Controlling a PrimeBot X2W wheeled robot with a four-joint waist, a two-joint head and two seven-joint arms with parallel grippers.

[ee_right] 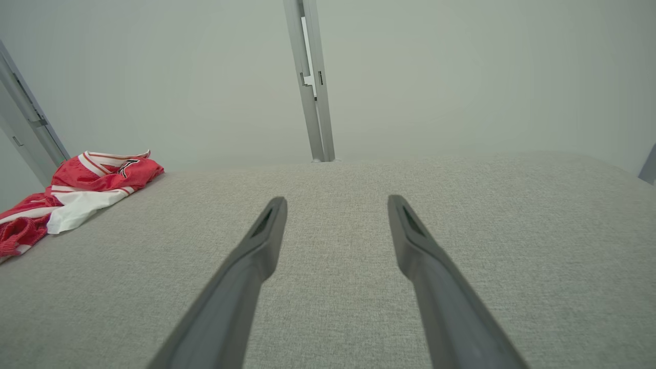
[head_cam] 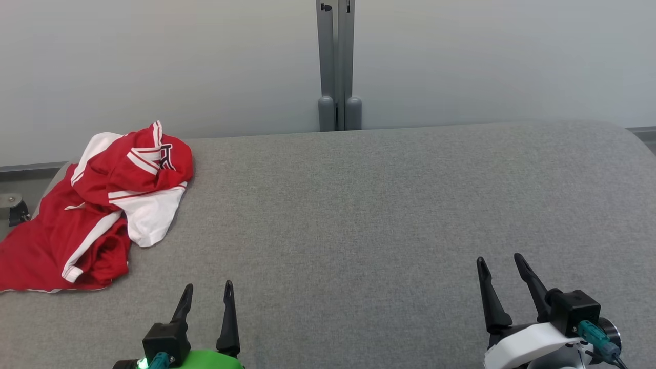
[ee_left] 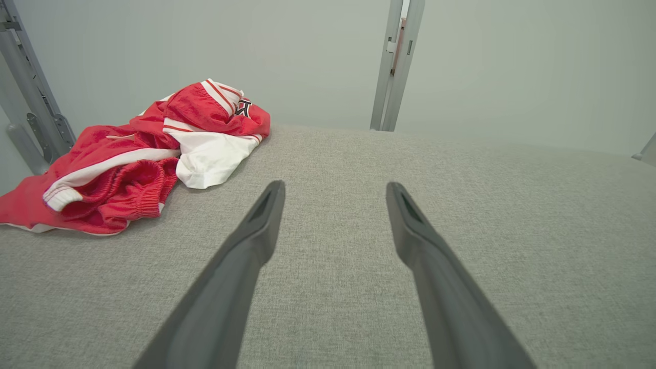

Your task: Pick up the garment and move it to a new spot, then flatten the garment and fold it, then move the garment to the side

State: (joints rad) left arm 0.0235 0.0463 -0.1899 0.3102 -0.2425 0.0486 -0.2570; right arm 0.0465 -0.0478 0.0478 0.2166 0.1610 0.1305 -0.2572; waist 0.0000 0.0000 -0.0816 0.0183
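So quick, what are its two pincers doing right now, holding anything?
Left pincer: open, holding nothing.
Right pincer: open, holding nothing.

The counter (head_cam: 359, 215) is covered in grey woven cloth, matt with a coarse weave, and the garment (head_cam: 102, 205) on it looks like thin red and white sports fabric with a faint sheen and a gathered elastic hem. I read the fingers (ee_left: 241, 266) as smooth dark matt plastic, the left gripper (head_cam: 208, 284) backed by a glossy green plastic shell (head_cam: 210, 359) and the right gripper (head_cam: 499, 257) by a smooth white shell (head_cam: 528, 343). The 2 posts (head_cam: 335, 61) behind look like smooth satin-grey metal against a matt wall (head_cam: 154, 66).
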